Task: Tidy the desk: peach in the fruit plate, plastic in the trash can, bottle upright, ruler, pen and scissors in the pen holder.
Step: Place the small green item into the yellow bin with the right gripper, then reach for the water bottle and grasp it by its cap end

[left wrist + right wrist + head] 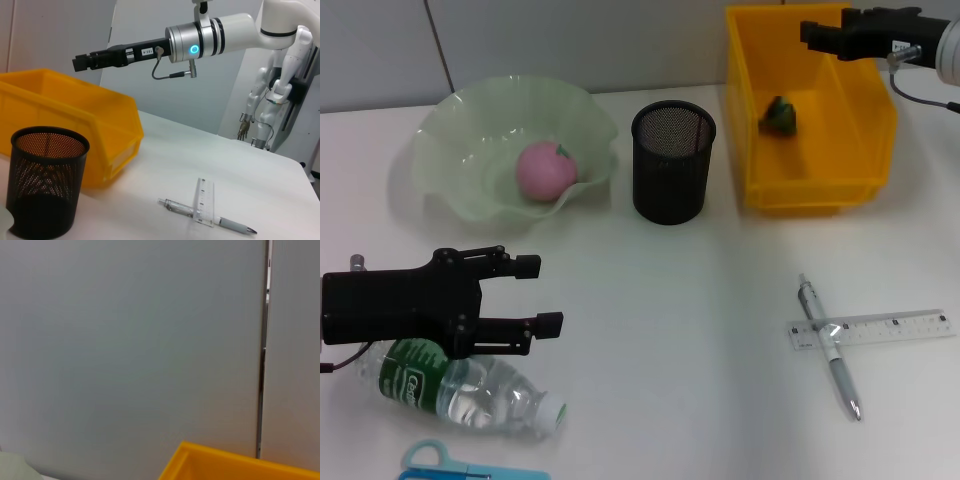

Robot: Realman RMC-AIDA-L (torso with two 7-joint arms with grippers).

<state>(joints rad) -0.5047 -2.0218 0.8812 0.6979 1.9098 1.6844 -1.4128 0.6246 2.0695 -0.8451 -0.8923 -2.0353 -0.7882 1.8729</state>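
Observation:
A pink peach (545, 170) lies in the pale green fruit plate (450, 130) at the back left. A crumpled green plastic (779, 115) sits inside the yellow trash can (745, 120), and my right gripper (817, 35) hovers over the can's far right rim. The clear bottle (470, 390) with a green label lies on its side at the front left. My left gripper (538, 295) hangs open just above and behind it, holding nothing. The pen (830, 345) lies across the clear ruler (872, 330) at the front right. Blue scissors (435, 462) peek in at the front edge.
The black mesh pen holder (673, 160) stands between the plate and the trash can, and looks empty. White tabletop (680, 330) lies open between the bottle and the pen. A grey wall closes the back of the desk.

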